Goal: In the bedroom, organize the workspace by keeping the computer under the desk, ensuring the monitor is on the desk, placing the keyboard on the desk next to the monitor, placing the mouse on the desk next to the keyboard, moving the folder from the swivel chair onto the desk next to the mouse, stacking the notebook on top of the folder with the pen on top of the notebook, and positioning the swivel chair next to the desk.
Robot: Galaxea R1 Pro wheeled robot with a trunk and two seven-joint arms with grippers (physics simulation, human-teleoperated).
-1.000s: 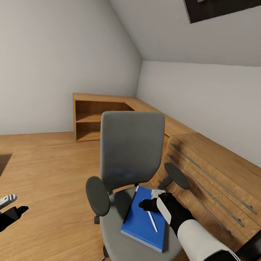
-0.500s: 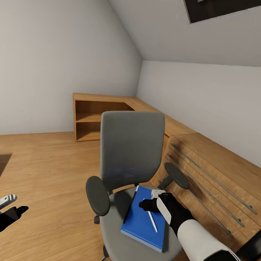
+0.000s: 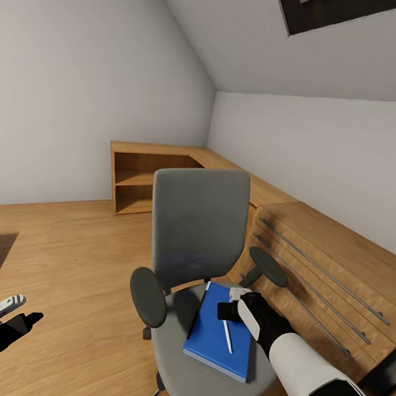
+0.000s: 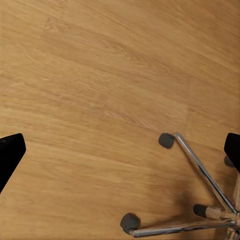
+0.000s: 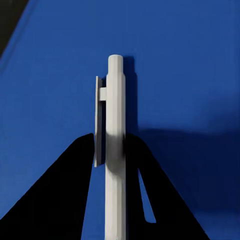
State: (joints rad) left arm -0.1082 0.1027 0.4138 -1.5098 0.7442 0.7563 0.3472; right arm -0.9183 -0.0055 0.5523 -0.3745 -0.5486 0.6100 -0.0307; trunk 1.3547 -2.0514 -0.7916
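Right hand (image 3: 225, 310) closed on the pen (image 3: 226, 334): both of my black fingers (image 5: 65, 200) press against the white barrel, one on each side, with its clip end pointing away from my palm. Below my right hand lies the folder (image 3: 212, 340), flat and bright blue, and the pen's free end slants down over its cover; whether the tip touches the cover I cannot tell. The folder rests on the seat of the swivel chair (image 3: 197, 224), whose grey back stands just beyond my right hand. Beside that hand, past the armrest, runs a light wooden chest (image 3: 334, 274) with bar handles. Left hand (image 3: 11, 316) hangs low and well apart from the chair, fingers spread wide and holding nothing, above the wooden floor (image 4: 100, 75) near the chair's chrome base (image 4: 200, 200).
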